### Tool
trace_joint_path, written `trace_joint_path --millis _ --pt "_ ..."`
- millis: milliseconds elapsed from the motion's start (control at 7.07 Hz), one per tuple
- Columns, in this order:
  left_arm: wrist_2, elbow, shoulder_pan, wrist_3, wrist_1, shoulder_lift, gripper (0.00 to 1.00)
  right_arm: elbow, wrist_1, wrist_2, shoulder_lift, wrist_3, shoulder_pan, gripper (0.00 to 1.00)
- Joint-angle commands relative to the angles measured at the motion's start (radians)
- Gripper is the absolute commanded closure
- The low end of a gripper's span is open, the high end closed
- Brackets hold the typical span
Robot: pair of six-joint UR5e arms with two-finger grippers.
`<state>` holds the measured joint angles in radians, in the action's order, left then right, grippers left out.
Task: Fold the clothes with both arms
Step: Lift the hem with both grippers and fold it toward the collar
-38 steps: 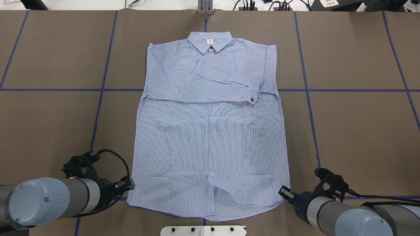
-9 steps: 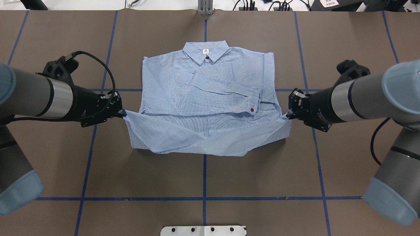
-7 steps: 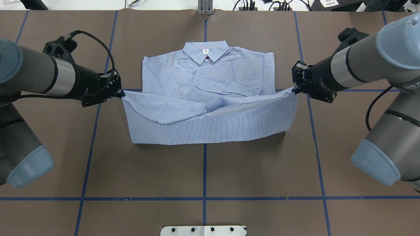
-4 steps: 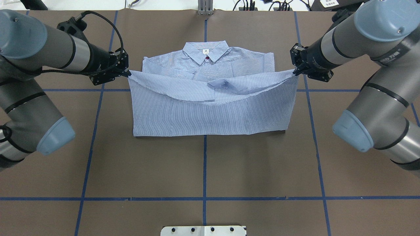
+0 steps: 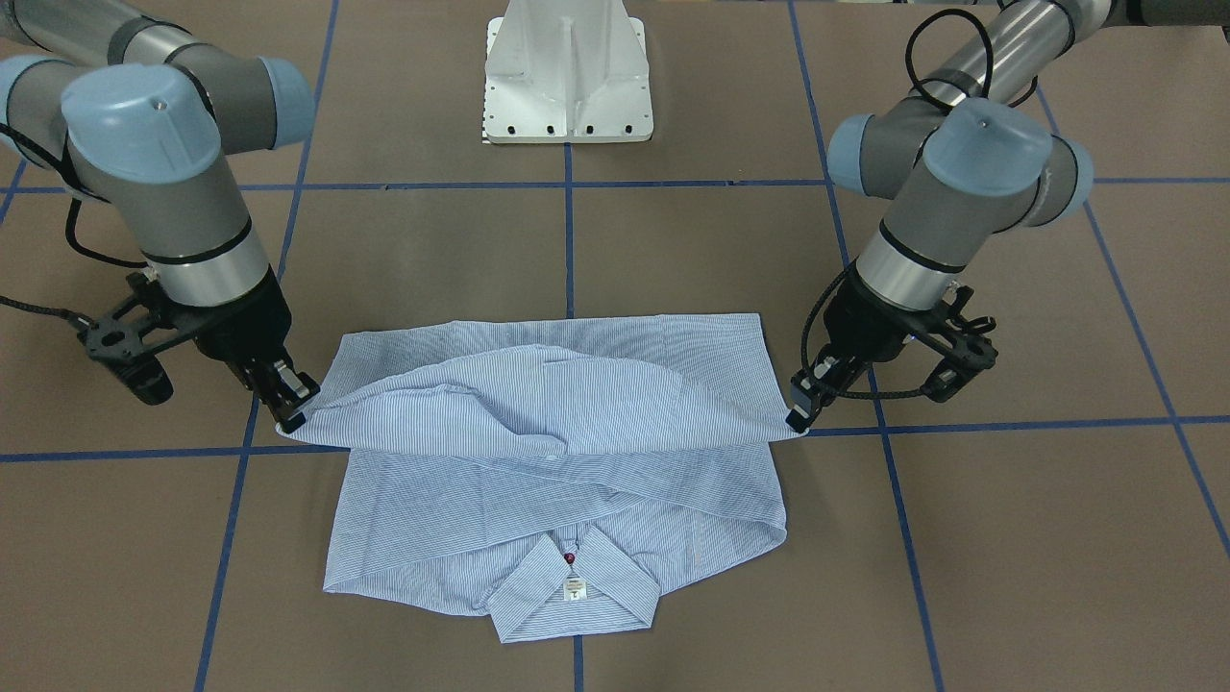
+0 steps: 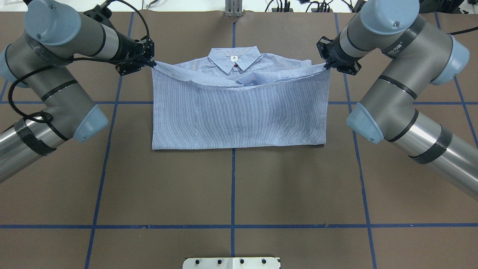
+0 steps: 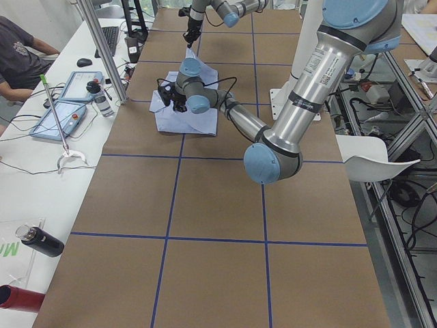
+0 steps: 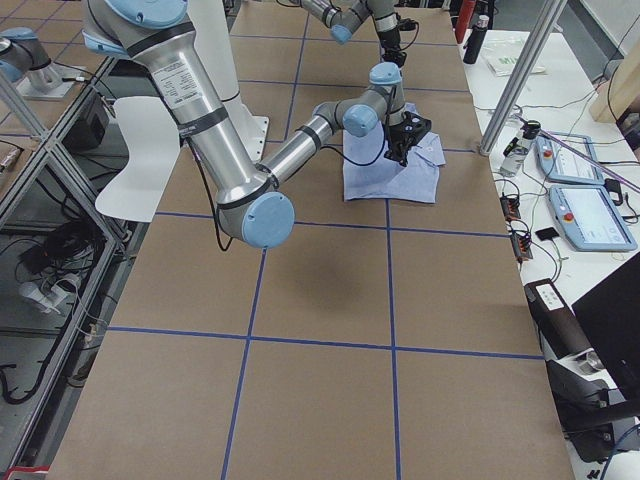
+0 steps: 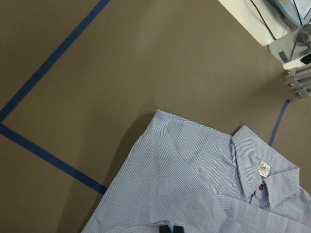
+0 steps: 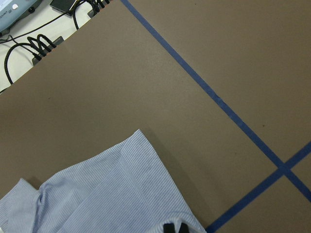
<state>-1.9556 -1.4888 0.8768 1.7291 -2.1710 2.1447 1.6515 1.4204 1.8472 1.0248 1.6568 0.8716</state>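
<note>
The striped blue-and-white shirt (image 6: 239, 116) lies mid-table, its collar (image 6: 234, 59) at the far side. Its lower half is folded up over the chest. My left gripper (image 6: 152, 63) is shut on the hem's left corner. My right gripper (image 6: 325, 66) is shut on the hem's right corner. Both hold the hem taut just above the shoulders, the edge sagging in the middle. In the front-facing view the left gripper (image 5: 796, 420) and the right gripper (image 5: 288, 415) hold the raised hem over the shirt (image 5: 548, 481). Each wrist view shows shut fingertips (image 9: 170, 228) (image 10: 175, 228) on cloth.
The brown table cover (image 6: 231, 186) carries blue tape lines. The white pedestal base (image 5: 569, 72) stands on the robot's side. A side desk with tablets (image 7: 65, 113) and a seated person (image 7: 20, 58) lies beyond the far edge.
Both grippers have carried the hem from the near edge up and away toward the collar. The folded layer now covers the sleeves and chest.
</note>
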Motion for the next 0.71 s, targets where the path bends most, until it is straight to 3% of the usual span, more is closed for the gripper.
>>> trace_joint_path --millis 0,425,566 --pt "0.004 0.190 0.002 0.001 -0.117 0.079 1.00 -0.131 -0.078 -0.005 -0.043 0.001 0.000 1.00" --pt "0.041 0.270 0.002 -0.002 -0.167 0.086 1.00 -0.299 -0.150 -0.013 -0.104 0.000 -0.002 1.00" --pt "0.081 0.353 0.002 -0.003 -0.265 0.087 1.00 -0.394 -0.159 -0.007 -0.168 -0.003 -0.002 1.00"
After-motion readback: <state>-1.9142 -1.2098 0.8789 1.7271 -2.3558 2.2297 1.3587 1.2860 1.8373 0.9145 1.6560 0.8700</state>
